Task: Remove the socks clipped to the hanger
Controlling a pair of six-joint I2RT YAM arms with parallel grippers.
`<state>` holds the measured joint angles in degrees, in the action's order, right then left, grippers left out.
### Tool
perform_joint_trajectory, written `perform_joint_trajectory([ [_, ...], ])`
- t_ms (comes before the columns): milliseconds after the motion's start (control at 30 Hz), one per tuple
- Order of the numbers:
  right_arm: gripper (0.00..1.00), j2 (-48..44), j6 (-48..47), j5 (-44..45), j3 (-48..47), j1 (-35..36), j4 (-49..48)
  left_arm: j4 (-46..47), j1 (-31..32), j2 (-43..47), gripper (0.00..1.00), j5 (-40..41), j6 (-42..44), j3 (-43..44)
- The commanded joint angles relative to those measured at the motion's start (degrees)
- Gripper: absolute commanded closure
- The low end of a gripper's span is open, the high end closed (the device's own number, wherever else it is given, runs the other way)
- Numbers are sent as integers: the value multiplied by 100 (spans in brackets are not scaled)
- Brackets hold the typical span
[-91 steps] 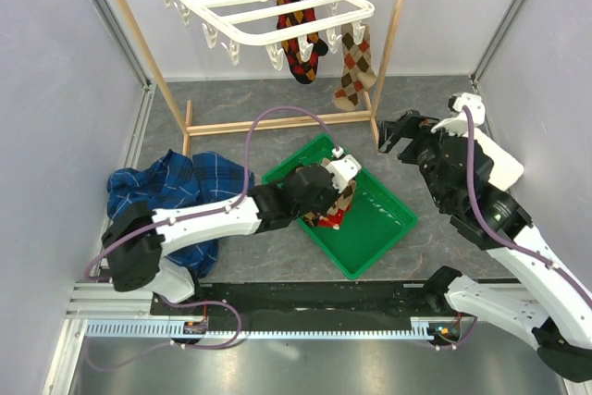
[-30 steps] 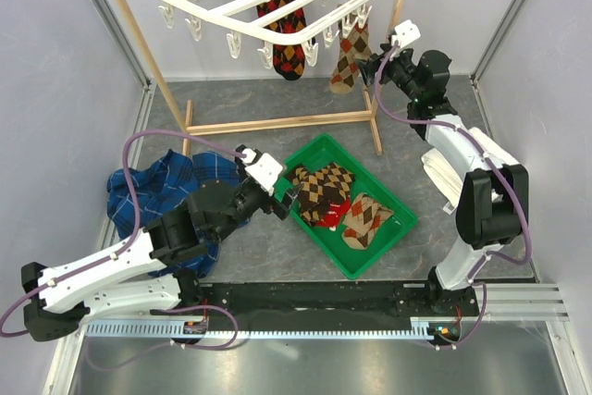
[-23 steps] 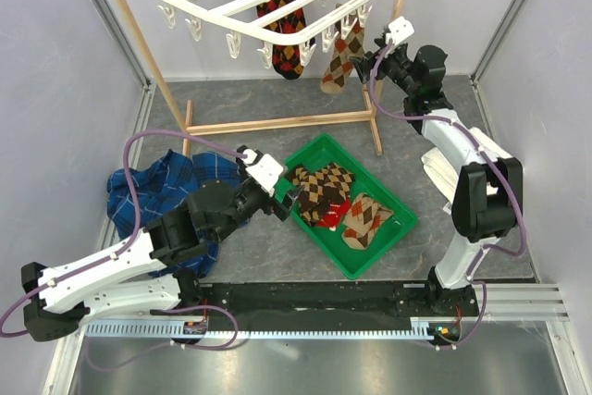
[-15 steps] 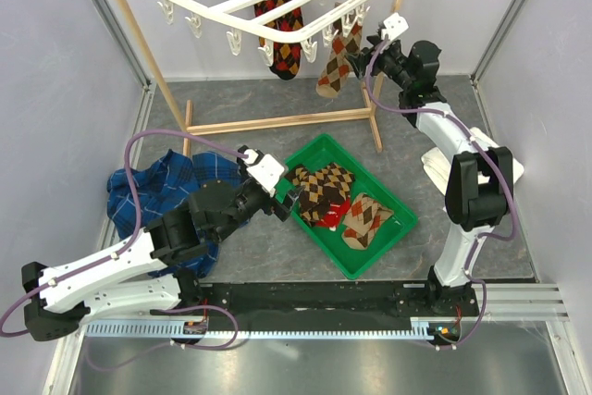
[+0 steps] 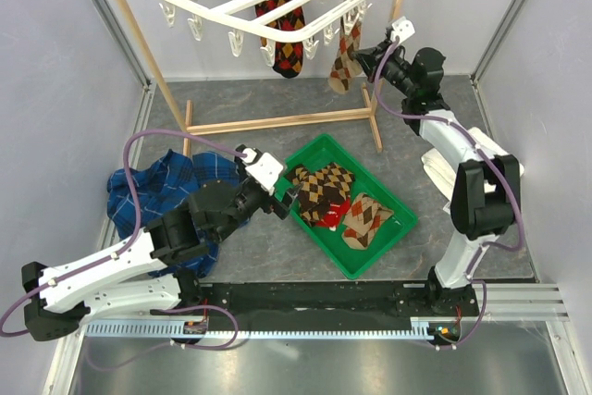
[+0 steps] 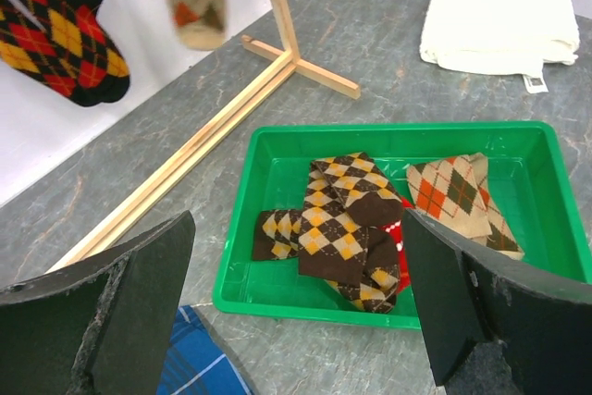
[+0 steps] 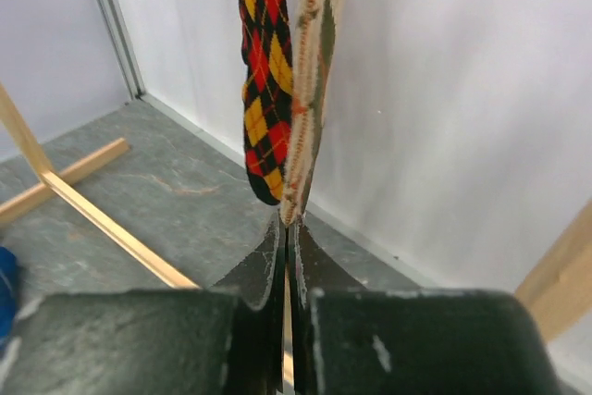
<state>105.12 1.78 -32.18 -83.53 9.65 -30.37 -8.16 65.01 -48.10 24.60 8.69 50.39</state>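
Note:
The white hanger hangs from the wooden rack at the back. Black-red-yellow argyle socks are clipped to its middle. A tan argyle sock dangles from its right corner. My right gripper is raised to that sock and shut on its edge, which I see edge-on rising from the fingertips. My left gripper hovers open at the left edge of the green tray, holding nothing. Brown, red and tan socks lie in the tray.
The wooden rack's base bar and right post stand between the tray and the hanger. A blue plaid cloth lies at the left under my left arm. A white folded cloth lies right of the tray.
My right gripper closed from wide open onto the tan sock's edge. The sock, pushed leftward half a second ago, hangs straighter now. The left arm has risen and its gripper opened.

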Motion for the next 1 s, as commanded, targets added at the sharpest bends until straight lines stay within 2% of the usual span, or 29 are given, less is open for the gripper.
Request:
perform_joint_trajectory([
  [0, 100, -1088, 333, 299, 747, 133, -557, 271, 29, 90, 1, 378, 160, -20],
  [67, 100, -1588, 218, 606, 986, 256, -453, 306, 29, 90, 1, 388, 160, -29],
  [167, 100, -2099, 182, 905, 1128, 476, 196, 307, 29, 72, 1, 361, 124, -38],
  [233, 100, -2311, 348, 1099, 1215, 826, 584, 289, 29, 46, 1, 326, 98, -21],
  [367, 100, -2873, 77, 1890, 1611, 1775, 778, 298, 29, 72, 1, 291, 45, -47],
  [433, 100, -3084, 277, 2084, 1743, 2119, 761, 307, 29, 98, 1, 344, 19, -65],
  [567, 100, -3296, 542, 2084, 1954, 2567, 506, 324, 38, 125, 2, 396, -112, -91],
  [700, 100, -3375, 560, 2348, 1858, 3085, 838, 456, 38, 222, 3, 405, -271, -170],
  [800, 100, -3437, 621, 2515, 1892, 3306, 901, 692, 29, 257, 3, 791, -140, -214],
  [967, 100, -3551, 1078, 2647, 1901, 3394, 1042, 720, 29, 152, 3, 775, -279, 75],
])
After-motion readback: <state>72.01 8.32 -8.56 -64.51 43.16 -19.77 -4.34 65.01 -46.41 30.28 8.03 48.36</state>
